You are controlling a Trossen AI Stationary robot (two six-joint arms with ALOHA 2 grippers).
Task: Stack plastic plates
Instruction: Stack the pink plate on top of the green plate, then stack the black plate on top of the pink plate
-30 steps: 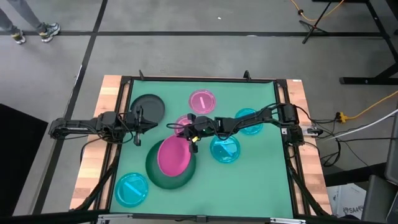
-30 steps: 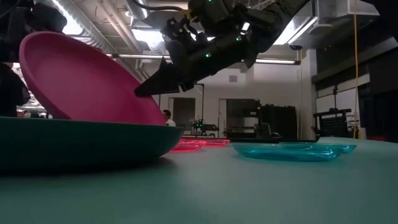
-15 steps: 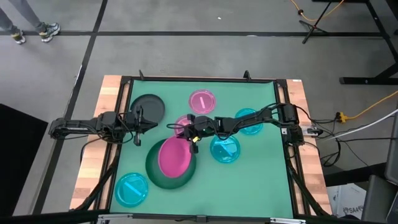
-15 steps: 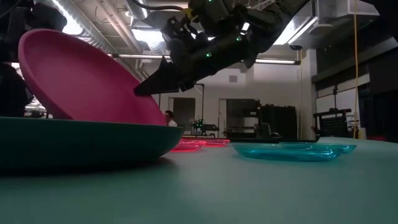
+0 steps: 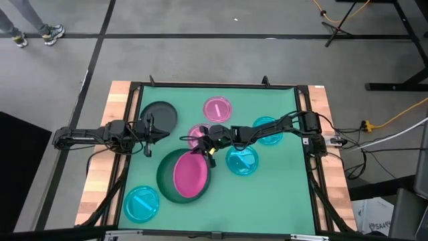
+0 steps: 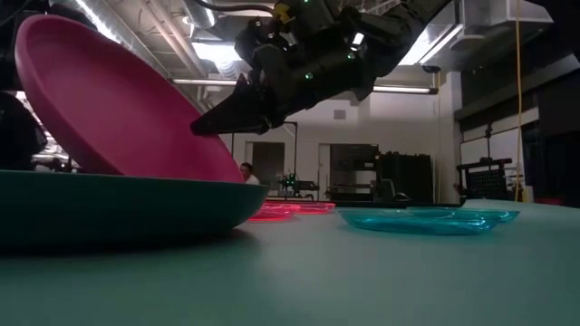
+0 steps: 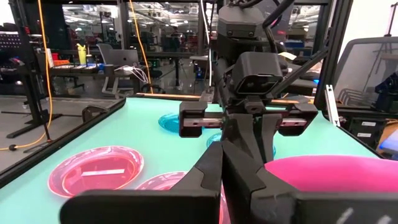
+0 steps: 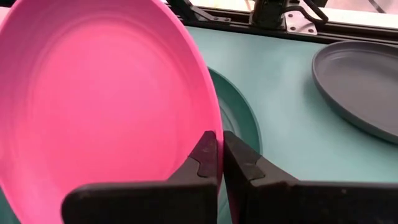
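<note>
Nearby: medium dark plate (image 5: 160, 114) far left; small cyan plate (image 5: 241, 160) right.
Pink plate (image 5: 189, 176): tilted, lower edge in large green plate (image 5: 167, 190).
Right gripper (image 5: 202, 145): pinching pink plate's rim.
Left gripper (image 5: 151, 129): cannot tell.

From overhead you've got even, bright light on the bench (image 5: 267, 187), with only soft shadows under the arms. Down low it's dim and backlit: ceiling strip lights (image 6: 204, 50) glare behind a right tool (image 6: 195, 129) that reads as near silhouette. The pink plate (image 8: 93, 106) glows evenly at your right wrist, its close rim soft.
</note>
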